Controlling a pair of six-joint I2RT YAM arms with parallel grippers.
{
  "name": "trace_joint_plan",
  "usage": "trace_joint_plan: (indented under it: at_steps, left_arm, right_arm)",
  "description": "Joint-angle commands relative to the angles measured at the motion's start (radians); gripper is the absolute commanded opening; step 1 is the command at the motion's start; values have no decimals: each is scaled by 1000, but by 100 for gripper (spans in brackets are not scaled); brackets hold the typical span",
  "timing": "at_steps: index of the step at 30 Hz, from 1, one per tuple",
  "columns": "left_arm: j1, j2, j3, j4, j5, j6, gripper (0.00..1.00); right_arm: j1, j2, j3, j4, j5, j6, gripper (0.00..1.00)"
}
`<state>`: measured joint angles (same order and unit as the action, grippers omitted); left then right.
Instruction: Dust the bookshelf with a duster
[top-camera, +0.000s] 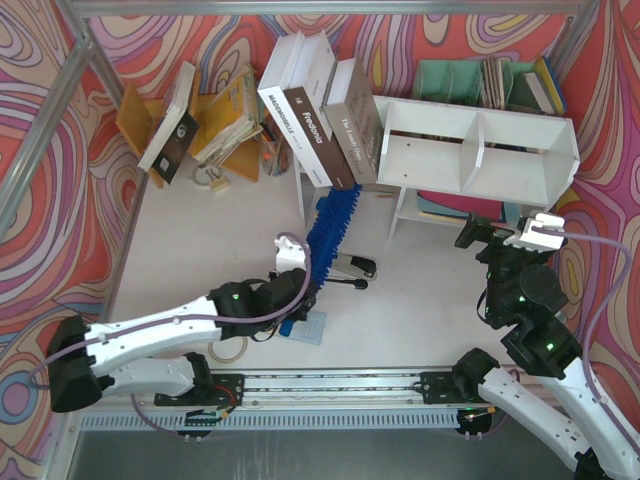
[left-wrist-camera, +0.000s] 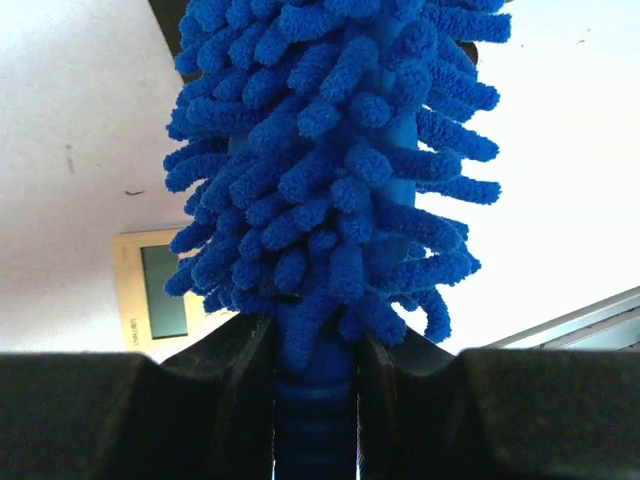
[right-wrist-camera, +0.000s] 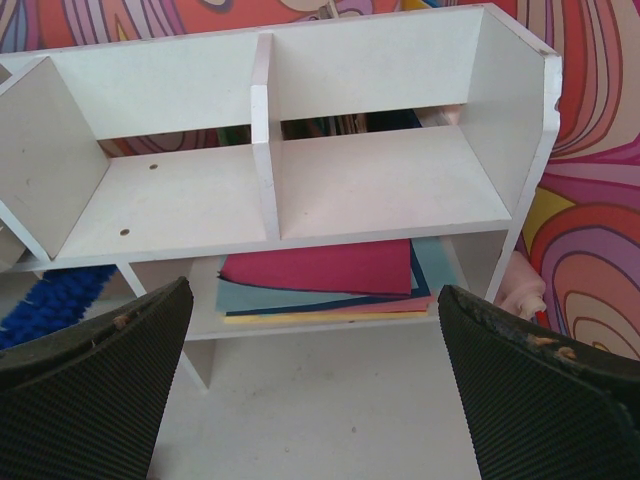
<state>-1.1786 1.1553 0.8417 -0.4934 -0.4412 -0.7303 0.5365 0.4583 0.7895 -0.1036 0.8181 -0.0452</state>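
The left tool (left-wrist-camera: 315, 375) is clamped narrow on the duster (left-wrist-camera: 330, 170), gripping the ribbed handle just below the fluffy blue head. The head stretches away from it over the white surface (left-wrist-camera: 70, 120) toward the leaning books (top-camera: 320, 110). The right tool (right-wrist-camera: 312, 330) stands wide, holding nothing. The bookshelf (right-wrist-camera: 380, 180) stands just ahead of it, with coloured sheets (right-wrist-camera: 320, 275) lying on its lower level.

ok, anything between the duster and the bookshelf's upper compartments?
Shelf fronts look open. The duster, shut in the left end effector, points at the leaning books propped at the left end of the bookshelf; it would have to swing right past them. The right end effector hangs open before the right compartment.
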Motion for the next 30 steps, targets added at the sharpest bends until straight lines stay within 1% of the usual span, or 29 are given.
trace_joint_plan:
  at_steps: [1,6,12,16,20,30]
  left_arm:
    - [0,-97,-7,-102,-74,-13,0]
    - [1,-189,15,-212,-3,45,0]
    - [1,-297,52,-408,48,28,0]
    - [1,-392,98,-560,27,2,0]
    - [1,-478,152,-672,11,-29,0]
    - [0,-568,286,-910,46,-113,0]
  right_arm:
    - [0,-6,-9,36,4,-10,99]
    - [0,-4,-7,36,6,-10,99]
    - [0,1,-6,37,10,-13,99]
    - [0,8,-7,40,15,-16,99]
    - [0,17,-7,49,21,-25,99]
    - [0,50,-3,56,27,-31,99]
